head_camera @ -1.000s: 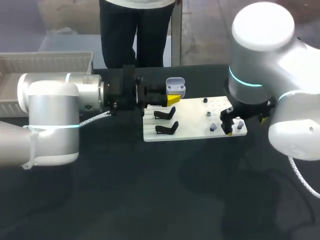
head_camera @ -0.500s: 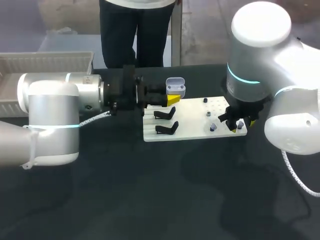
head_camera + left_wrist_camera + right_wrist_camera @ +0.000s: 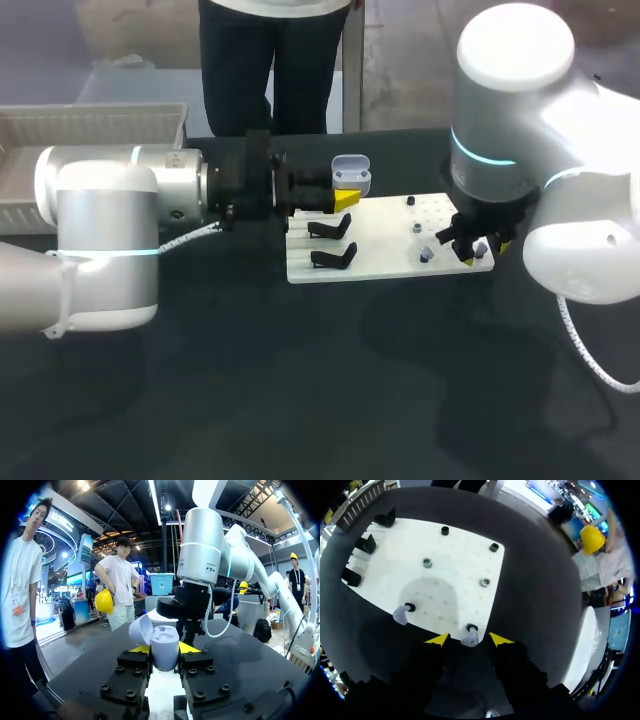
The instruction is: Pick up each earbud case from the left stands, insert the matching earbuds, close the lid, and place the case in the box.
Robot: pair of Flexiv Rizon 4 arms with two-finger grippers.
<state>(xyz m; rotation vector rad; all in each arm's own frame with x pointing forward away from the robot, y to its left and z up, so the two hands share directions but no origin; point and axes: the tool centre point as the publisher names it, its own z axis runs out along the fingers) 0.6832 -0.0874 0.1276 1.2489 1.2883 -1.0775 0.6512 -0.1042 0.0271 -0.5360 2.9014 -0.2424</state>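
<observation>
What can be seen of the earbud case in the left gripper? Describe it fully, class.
The earbud case is a rounded shell, pale lavender-grey, like smooth plastic. Its lid is hinged open, tipped back to one side. It stands roughly upright, clamped from both sides by the yellow-tipped fingers of the left gripper, held above the far edge of the white board. Nothing else touches it.

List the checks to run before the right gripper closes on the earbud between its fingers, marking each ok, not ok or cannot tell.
1. The left gripper is shut on the case: ok.
2. The lid is open: ok.
3. The right gripper is open: ok.
4. The earbud sits centred in it: ok.
5. It is low enough to grip: cannot tell.
6. The other earbud lies clear of it: ok.
</observation>
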